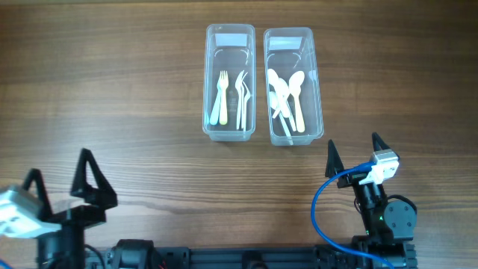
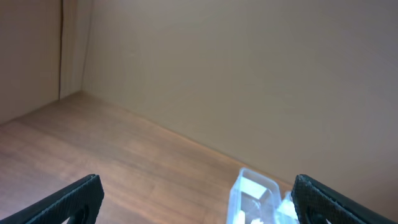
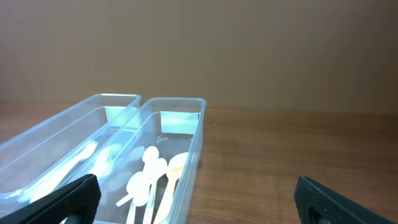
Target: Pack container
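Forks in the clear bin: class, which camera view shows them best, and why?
The overhead view: the forks lie fully outlined from above in their bin. The right wrist view shows them low and blurred through the bin wall. The left wrist view shows only the far ends of the bins and the tips of the forks.

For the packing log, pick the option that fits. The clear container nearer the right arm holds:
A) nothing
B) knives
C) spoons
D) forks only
C: in the overhead view the right container holds white spoons, while the forks lie in the left container beside it.
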Robot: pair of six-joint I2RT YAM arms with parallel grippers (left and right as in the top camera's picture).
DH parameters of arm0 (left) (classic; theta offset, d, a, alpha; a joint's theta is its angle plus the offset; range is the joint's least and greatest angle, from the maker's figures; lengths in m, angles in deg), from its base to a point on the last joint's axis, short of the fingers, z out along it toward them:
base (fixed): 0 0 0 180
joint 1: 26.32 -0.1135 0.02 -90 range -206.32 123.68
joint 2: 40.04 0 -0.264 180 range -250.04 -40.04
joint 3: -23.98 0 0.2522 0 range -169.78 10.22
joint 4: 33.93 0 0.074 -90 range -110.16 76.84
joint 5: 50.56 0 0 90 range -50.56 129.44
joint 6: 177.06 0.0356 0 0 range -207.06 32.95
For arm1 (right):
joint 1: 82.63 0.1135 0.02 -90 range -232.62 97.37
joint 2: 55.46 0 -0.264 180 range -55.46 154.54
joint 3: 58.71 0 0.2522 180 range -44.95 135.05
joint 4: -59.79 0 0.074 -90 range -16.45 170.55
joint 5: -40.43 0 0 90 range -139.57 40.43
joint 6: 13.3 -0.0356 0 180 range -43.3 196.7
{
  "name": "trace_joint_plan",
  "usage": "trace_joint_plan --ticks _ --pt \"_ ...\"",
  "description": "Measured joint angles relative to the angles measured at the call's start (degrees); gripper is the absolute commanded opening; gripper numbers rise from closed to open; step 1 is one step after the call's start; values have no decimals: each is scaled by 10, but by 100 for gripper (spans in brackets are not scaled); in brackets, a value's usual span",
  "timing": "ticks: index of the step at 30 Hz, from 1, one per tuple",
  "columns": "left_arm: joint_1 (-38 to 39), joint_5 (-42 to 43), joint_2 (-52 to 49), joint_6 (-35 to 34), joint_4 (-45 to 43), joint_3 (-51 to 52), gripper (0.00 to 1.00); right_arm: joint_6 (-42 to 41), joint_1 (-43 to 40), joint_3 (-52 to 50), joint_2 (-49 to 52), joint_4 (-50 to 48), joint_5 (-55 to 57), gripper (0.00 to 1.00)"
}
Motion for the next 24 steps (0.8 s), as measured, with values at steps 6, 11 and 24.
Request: trace_joint_plan --ticks 6,11,24 --pt "-18 31 100 0 -83 177 100 0 0 0 0 0 0 100" --pt "-29 64 152 0 -122 287 100 0 0 0 0 0 0 100" --pt "-47 96 181 0 -197 424 100 0 0 0 0 0 0 100"
